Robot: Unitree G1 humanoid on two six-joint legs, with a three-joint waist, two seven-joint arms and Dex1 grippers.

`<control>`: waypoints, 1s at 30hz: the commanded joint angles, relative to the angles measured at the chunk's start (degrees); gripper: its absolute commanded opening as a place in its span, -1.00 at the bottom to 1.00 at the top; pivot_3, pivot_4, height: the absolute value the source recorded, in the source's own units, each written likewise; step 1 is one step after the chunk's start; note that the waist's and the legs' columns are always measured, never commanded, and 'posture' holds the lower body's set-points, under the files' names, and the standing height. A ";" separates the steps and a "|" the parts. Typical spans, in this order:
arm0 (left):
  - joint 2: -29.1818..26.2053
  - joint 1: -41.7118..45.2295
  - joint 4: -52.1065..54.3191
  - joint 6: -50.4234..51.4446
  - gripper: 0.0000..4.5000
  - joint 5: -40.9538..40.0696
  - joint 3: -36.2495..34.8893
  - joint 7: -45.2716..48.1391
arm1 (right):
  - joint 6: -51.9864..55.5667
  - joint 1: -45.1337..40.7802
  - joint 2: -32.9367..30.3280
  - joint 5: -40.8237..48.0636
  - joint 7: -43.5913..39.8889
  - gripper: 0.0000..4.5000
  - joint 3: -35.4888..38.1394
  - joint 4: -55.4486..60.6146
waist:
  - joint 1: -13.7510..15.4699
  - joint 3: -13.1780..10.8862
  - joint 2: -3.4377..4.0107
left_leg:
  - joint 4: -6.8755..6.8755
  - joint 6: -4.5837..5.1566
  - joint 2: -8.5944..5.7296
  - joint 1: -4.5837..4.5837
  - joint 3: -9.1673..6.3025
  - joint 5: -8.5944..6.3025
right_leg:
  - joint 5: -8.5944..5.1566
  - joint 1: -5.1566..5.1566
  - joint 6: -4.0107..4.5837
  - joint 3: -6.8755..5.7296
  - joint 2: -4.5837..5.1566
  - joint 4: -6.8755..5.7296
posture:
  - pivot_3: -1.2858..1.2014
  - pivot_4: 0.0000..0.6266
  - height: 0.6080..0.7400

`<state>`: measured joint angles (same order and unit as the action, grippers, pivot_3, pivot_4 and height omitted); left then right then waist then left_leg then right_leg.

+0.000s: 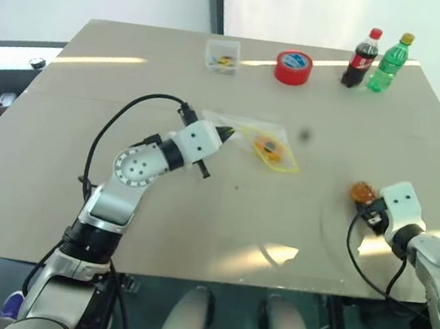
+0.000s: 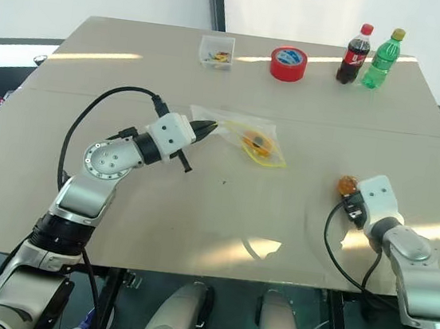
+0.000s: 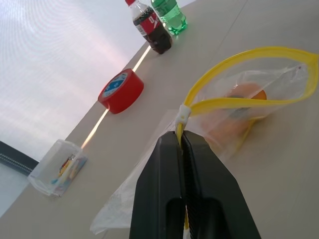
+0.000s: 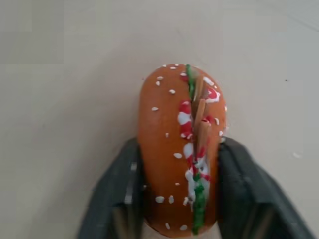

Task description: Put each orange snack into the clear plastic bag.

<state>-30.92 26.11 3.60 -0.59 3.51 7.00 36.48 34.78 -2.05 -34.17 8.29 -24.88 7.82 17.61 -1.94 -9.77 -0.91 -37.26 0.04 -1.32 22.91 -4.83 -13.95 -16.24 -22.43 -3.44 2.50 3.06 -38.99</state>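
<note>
One glossy orange speckled snack [image 1: 269,146] lies inside the crinkly clear plastic bag [image 1: 264,144], centre frame; left hand [image 3: 182,135] pinches its yellow strip, presumably keeping the mouth open. Right hand [image 4: 180,191], lower right on the table [image 1: 131,105], grips the second orange snack [image 4: 180,149] for transfer.

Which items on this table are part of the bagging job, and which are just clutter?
Part of the job:
- clear plastic bag, its yellow strip pinched by the left end effector
- orange snack inside the bag
- orange snack between the right end effector's fingers

Just lying about:
- red tape roll
- cola bottle
- green bottle
- small clear box
</note>
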 commanded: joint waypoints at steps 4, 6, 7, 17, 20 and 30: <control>-0.61 0.51 0.56 -1.11 -1.00 0.09 -1.13 -0.31 | -1.90 -2.67 0.82 5.11 -4.01 -0.95 0.03 8.16 | -0.17 0.00 0.00 | 0.00 0.00 0.00 0.00 0.01 0.00 | 0.00 0.00 0.00 0.00 0.00 0.00 | 0.03 -0.52 1.00; -0.80 0.17 0.79 -1.75 -1.00 0.45 -1.05 -0.50 | -0.31 -5.06 2.93 7.95 -5.01 -0.95 -2.47 11.38 | -0.44 0.00 0.00 | 0.00 0.00 0.03 -0.01 0.01 0.00 | 0.00 -0.01 0.00 0.01 -0.04 -0.01 | 0.03 -0.52 1.00; -1.01 -0.24 1.04 -2.41 -1.00 1.11 -0.90 -0.84 | 0.21 -6.75 3.92 8.21 -5.06 -0.95 -4.47 12.32 | -0.56 0.00 0.00 | 0.00 0.00 0.04 -0.02 0.01 0.00 | 0.00 0.00 0.00 0.01 -0.06 -0.01 | 0.03 -0.52 1.00; -2.25 -3.24 3.24 -5.81 -1.00 2.95 -0.23 -0.70 | 5.09 -19.97 11.23 5.65 -3.37 -0.95 -19.18 7.93 | 0.52 0.01 -0.02 | -0.07 0.00 -0.03 0.08 -0.12 0.00 | 0.00 -0.02 0.00 -0.11 0.06 0.05 | 0.03 -0.52 1.00; -2.58 -4.06 4.04 -6.65 -1.00 3.36 -0.12 -0.70 | 5.63 -21.03 11.55 5.28 -3.62 -0.95 -20.40 6.78 | 0.59 0.00 -0.01 | -0.06 -0.01 -0.03 0.08 -0.13 0.00 | 0.00 -0.03 0.01 -0.13 0.04 0.05 | 0.03 -0.52 1.00; -5.24 -7.84 7.09 -12.86 -1.00 4.22 1.09 2.12 | 3.64 -27.34 14.83 -0.84 -1.45 -0.95 -23.96 -3.88 | -0.09 0.00 0.00 | -0.03 -0.01 -0.01 0.04 -0.10 0.00 | 0.00 -0.04 0.01 -0.10 0.01 -0.01 | 0.03 -0.52 1.00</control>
<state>-35.40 18.47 7.90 -10.33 7.55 7.68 37.84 40.07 -28.01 -19.79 8.73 -26.82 -15.53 13.71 -2.03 -9.77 -0.92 -37.29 0.03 -1.33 22.95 -4.93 -13.95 -16.23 -22.48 -3.43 2.41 3.08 -39.00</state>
